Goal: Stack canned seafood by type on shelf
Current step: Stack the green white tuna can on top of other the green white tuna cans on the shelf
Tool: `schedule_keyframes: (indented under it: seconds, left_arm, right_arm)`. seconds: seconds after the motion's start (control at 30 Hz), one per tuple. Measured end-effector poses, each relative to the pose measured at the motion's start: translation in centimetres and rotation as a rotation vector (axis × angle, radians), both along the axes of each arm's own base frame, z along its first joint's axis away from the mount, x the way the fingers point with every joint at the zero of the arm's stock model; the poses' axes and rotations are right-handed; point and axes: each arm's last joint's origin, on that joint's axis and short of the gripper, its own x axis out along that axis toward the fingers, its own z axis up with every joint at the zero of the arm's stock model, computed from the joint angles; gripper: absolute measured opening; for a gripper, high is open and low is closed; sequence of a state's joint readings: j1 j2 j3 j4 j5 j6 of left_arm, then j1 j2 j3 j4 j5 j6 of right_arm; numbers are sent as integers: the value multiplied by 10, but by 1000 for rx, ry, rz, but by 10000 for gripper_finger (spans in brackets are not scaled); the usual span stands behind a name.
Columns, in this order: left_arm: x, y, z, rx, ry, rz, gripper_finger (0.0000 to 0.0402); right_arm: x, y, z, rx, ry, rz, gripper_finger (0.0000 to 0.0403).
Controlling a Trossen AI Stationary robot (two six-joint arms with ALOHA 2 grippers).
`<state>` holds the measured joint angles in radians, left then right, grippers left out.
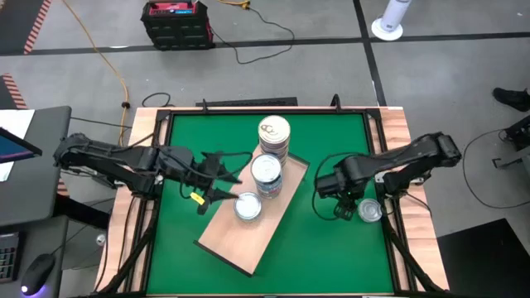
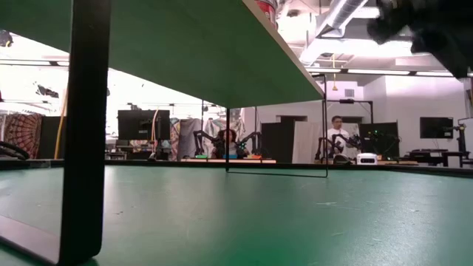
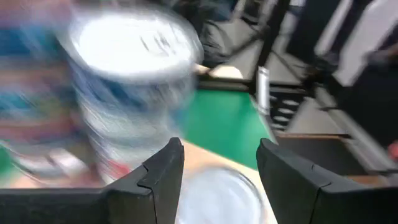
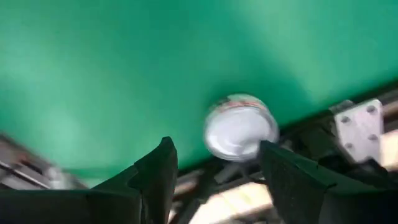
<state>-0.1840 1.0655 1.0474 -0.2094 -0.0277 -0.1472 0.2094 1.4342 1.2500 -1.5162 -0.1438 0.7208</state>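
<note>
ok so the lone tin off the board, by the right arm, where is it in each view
high view: lone tin on the green table, lower right, beside the right tool.
low view: not in it.
left wrist view: not in it.
right wrist view: the tin at centre, ahead of the open fingers.
shared landmark: the green table.

Robotics lab, open-plan. Green-topped wood-framed work table (image 1: pixel 331 248) on grey concrete floor (image 1: pixel 447 83) with dark taped lines. Black-and-red equipment box (image 1: pixel 175 22) on floor, yellow cable (image 1: pixel 108 58) trailing past. Beyond table – further dark robot arm stations (image 2: pixel 225 140), black monitors (image 2: pixel 140 124), seated person (image 2: pixel 338 137). Exposed silver ceiling duct (image 2: pixel 344 11) overhead.
</note>
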Motion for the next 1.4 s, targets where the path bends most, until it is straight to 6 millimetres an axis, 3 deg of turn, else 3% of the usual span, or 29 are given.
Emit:
schedule_keyframes:
  seconds: [0.13,0.37,0.6,0.8,1.0,1.2,1.4]
  left_arm:
    - [-13,-6,-10,-103,13,-6,192]
    - [-55,1,7,-127,-70,190,192]
    - [-85,12,16,-181,-117,292,192]
    - [-95,16,20,-194,-156,311,192]
    - [-97,16,21,-195,-159,312,192]
    - [-96,16,21,-168,-159,310,192]
    - [-96,16,21,-146,-159,307,192]
  right_arm:
    - [-2,6,-31,10,132,62,251]
    - [-29,13,-77,18,279,141,220]
    - [-53,12,-109,8,279,75,184]
    - [-52,21,-124,42,172,100,160]
    - [-33,40,-122,169,-31,108,147]
    - [-6,63,-93,177,-285,160,133]
    - [1,62,-73,172,-340,17,125]
